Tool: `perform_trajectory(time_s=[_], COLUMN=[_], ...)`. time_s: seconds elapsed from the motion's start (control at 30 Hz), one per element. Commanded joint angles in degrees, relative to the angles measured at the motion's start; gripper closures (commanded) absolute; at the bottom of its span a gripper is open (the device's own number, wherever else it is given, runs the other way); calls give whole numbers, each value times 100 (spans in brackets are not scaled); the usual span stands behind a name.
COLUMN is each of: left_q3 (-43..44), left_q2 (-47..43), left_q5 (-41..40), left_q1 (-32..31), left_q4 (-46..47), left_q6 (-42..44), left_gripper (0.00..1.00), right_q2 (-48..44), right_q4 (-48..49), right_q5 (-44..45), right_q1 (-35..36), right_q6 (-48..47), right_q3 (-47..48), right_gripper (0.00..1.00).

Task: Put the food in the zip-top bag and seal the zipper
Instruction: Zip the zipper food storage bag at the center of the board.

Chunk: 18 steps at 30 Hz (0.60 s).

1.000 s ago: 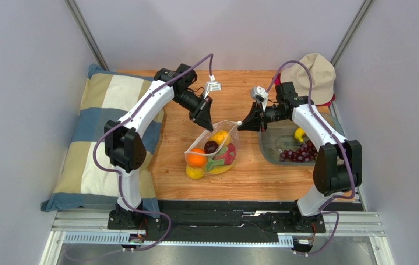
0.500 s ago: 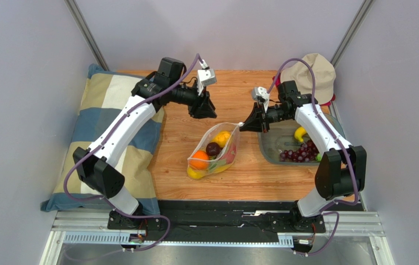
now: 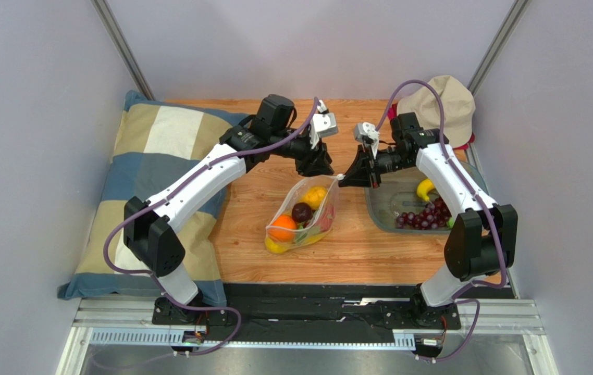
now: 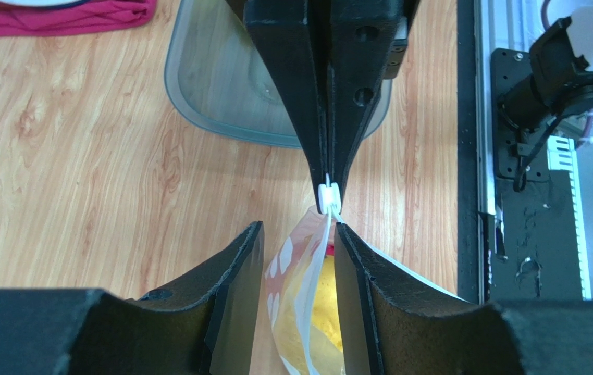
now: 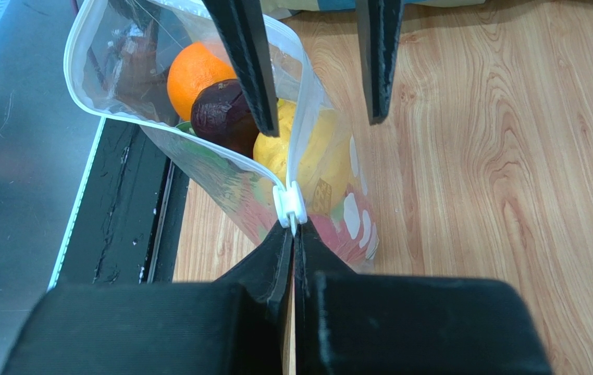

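— What's in the bag (image 3: pixel 301 220), seen from above?
— It lies mid-table with its mouth open toward the upper left. Inside are an orange (image 3: pixel 281 227), a dark fruit (image 3: pixel 301 211), a yellow fruit (image 3: pixel 314 195) and a pink fruit (image 3: pixel 325 220). The grey tray (image 3: pixel 376 212) to its right holds grapes (image 3: pixel 425 216) and a banana (image 3: pixel 424 189).
— And the claws?
— The right claw (image 3: pixel 345 177) is pinched tight on the bag's upper corner. The left claw (image 3: pixel 319 166) sits just beside it, over the mouth.
— The surroundings?
— A wooden table (image 3: pixel 370 251), a checked pillow (image 3: pixel 159 180) at left, a beige hat (image 3: pixel 442 98) at upper right, and grey walls all round.
— The left wrist view?
— Its own fingers (image 4: pixel 233 281) stand apart at the bottom. The bag's dotted edge rises between them, unsqueezed. The other claw enters from the top edge, closed on the white end of the zipper (image 4: pixel 328 195).
— The right wrist view?
— At bottom centre its fingers meet on that white end. The bag gapes toward the upper left, and the fruit shows through. The left claw's two fingers hang from the top edge, wide apart, with one side of the zipper between them.
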Motion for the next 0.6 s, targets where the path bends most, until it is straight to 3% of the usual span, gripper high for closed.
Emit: perform_trajectory(time_s=[0.0, 0.57], left_q3=[-164, -200], left_q2=[-30, 243], left_q5=[-62, 79], left_q1=[-85, -261], left_q4=[688, 732], left_q6=[-280, -684], left_gripper=[53, 54], right_q2=[39, 109], right_q4=[-68, -68], right_q5=[-255, -238], right_q1=[25, 86], right_q6=[-128, -101], right_q3=[335, 309], right_gripper=[100, 100])
